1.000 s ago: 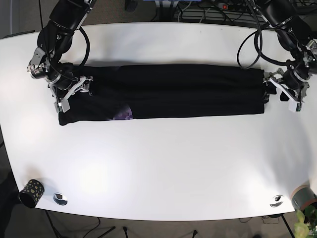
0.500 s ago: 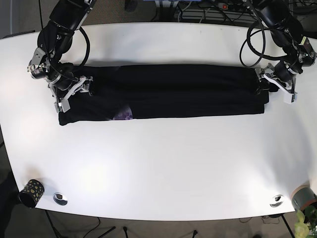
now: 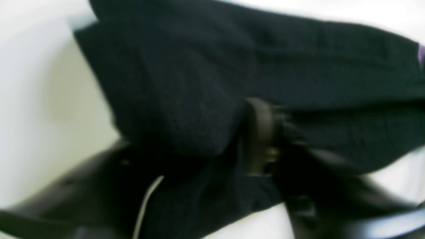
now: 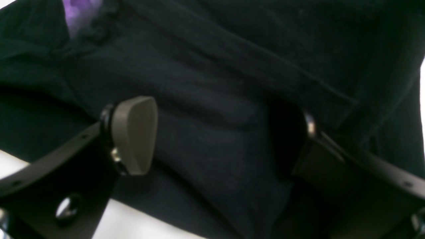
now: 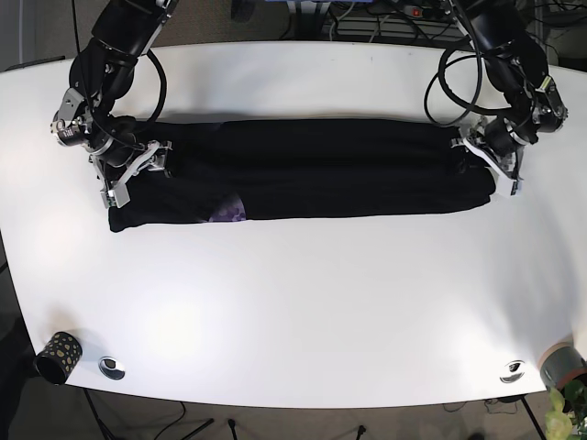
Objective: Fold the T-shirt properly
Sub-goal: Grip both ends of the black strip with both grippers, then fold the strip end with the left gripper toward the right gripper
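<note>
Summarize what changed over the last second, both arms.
The left gripper moved inward from off the shirt's end onto the black T-shirt, pushing that end in and bunching it; cloth now sits between its fingers, though the blurred wrist view leaves the grip unclear. The right gripper stayed at the other end, open astride the fabric. The purple print is unmoved.

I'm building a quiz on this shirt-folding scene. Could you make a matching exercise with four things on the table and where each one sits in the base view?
Things:
1. T-shirt
2. left claw
3. right claw
4. patterned cup

Places:
A. near left corner of the table
B. at the shirt's right end
C. stretched across the far half of the table
D. at the shirt's left end

Pairs: 1-C, 2-B, 3-D, 4-A
</note>
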